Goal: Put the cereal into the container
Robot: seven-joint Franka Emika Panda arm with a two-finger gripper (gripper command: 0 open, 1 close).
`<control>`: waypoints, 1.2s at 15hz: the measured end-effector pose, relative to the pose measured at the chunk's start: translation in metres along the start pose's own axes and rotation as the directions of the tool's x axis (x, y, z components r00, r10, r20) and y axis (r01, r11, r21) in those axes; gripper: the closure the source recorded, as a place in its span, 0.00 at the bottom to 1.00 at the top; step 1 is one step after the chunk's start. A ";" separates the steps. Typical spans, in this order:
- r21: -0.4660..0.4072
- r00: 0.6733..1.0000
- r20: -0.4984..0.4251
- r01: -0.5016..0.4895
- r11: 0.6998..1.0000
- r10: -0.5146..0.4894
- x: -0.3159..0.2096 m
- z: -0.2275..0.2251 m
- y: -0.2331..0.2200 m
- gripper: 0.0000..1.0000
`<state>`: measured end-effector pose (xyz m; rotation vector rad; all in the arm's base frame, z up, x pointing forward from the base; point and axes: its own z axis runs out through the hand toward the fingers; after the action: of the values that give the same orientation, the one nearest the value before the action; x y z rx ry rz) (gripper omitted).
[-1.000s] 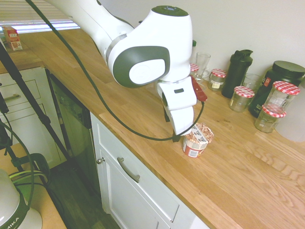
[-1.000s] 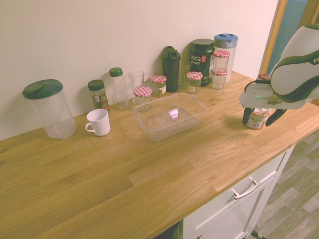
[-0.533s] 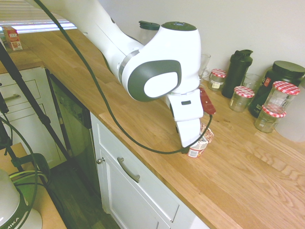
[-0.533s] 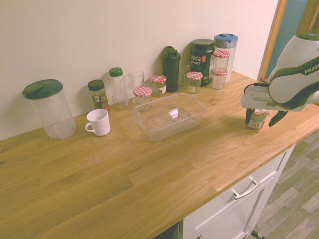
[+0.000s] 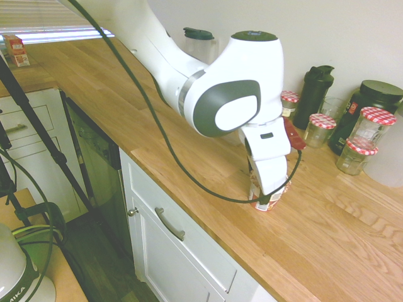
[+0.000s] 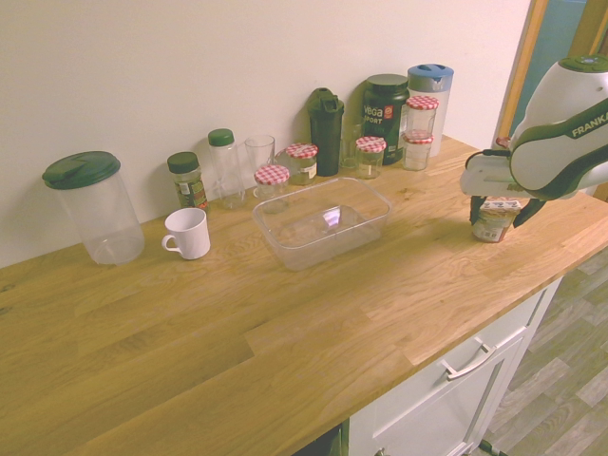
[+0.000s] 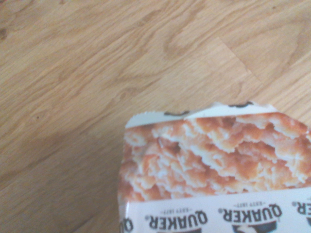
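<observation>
At the counter's point(image 6: 237, 323) far end from the mug point(image 6: 188, 235), the pincer point(image 6: 497, 219) stands open, its two fingers spread about the cup point(image 6: 491, 228). It has come across and over the cup in the last second, and the cup seems to have slid a touch with it. To me that means the reach is nearly done, with the grip still to come; closing unevenly could tip the cup or crease its lid. The cup sits upright on the wood, white with a reddish lower band. Its foil lid point(image 7: 218, 155) shows brownish-red flakes, a pale strip of "QUAKER" print and a slightly crinkled edge. Well apart from it, the clear tub point(image 6: 328, 255) waits near the jars point(image 6: 369, 160), without the cup.
</observation>
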<state>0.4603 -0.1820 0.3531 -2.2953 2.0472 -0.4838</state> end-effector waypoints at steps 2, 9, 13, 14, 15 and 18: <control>-0.011 0.999 -0.021 0.030 1.000 -0.030 0.001 0.016 -0.011 0.00; 0.016 0.992 -0.097 0.087 0.996 -0.085 -0.005 0.023 -0.022 1.00; 0.034 0.989 -0.112 0.101 0.994 -0.097 -0.010 0.021 -0.026 1.00; 0.039 0.989 -0.114 0.102 0.994 -0.097 -0.011 0.020 -0.027 1.00; 0.044 0.988 -0.115 0.104 0.994 -0.099 -0.011 0.020 -0.027 1.00; 0.062 0.987 -0.121 0.110 0.992 -0.101 -0.013 0.018 -0.028 1.00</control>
<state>0.4911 -0.1690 0.3391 -2.3978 1.9304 -0.6998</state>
